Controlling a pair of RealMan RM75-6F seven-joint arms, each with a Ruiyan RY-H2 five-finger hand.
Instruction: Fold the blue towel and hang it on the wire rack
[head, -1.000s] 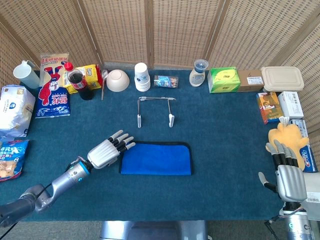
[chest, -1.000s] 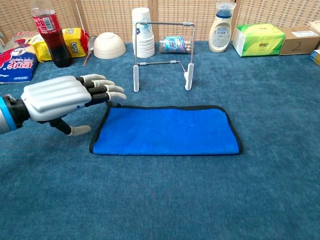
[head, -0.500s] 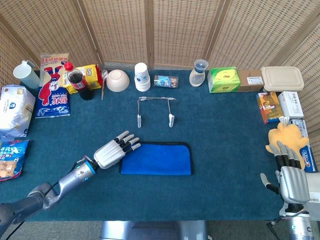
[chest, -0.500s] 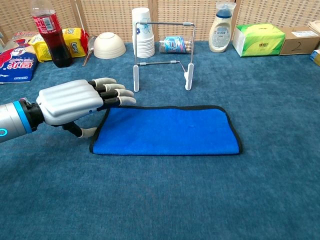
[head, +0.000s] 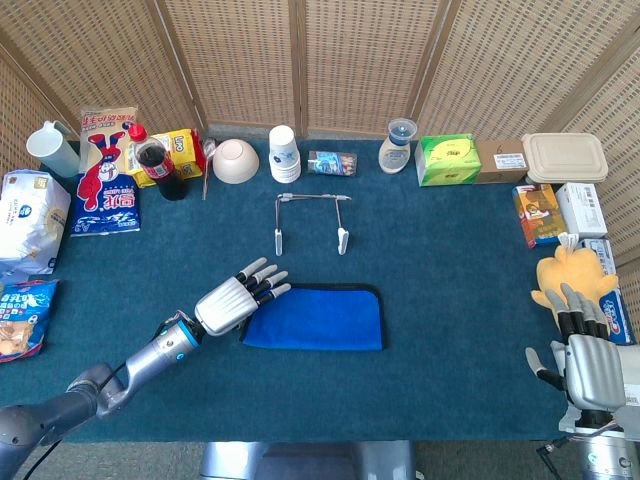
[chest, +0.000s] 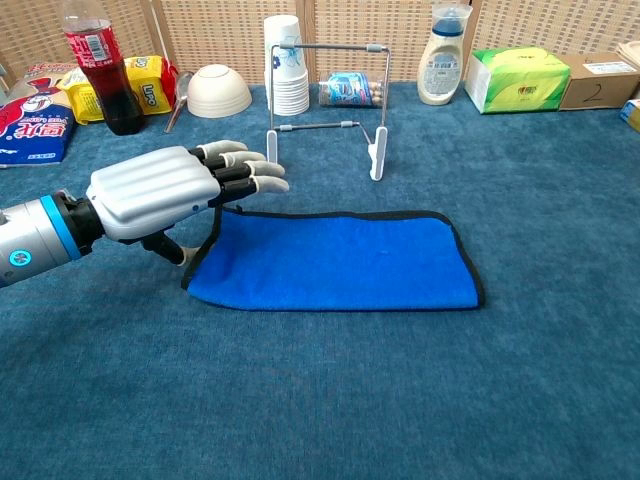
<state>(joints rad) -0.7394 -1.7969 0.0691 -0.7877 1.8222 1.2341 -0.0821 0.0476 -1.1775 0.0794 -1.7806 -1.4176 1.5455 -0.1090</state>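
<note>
1. Nearest me, my right hand (head: 588, 368) sits well off to the right of the blue towel (chest: 335, 262). Its fingers point up side by side with nothing in them. It shows only in the head view, and it's nowhere near the action.

2. The blue towel lies flat on the table (chest: 400, 400) in a long strip with a black edge, already doubled over by the look of it. Its long axis runs left to right across my front. The strip's left short end is lifted a little off the cloth.

3. My left hand (chest: 165, 190) is at that left end and is by far the nearer hand. Its fingers (chest: 250, 170) stretch out over the towel's far-left corner, slightly apart. The thumb is tucked low by the raised edge. I can't tell whether thumb and fingers have actually caught the hem or are only reaching under it.

4. So the towel stretches away to the right of my left fingers. My guess is the next move carries this end along the long axis toward the right end, folding the strip shorter.

5. Beyond the towel, just past its far edge, the wire rack (chest: 325, 100) stands upright with its top bar running parallel to the towel's long axis. Nothing hangs on it yet.
</note>
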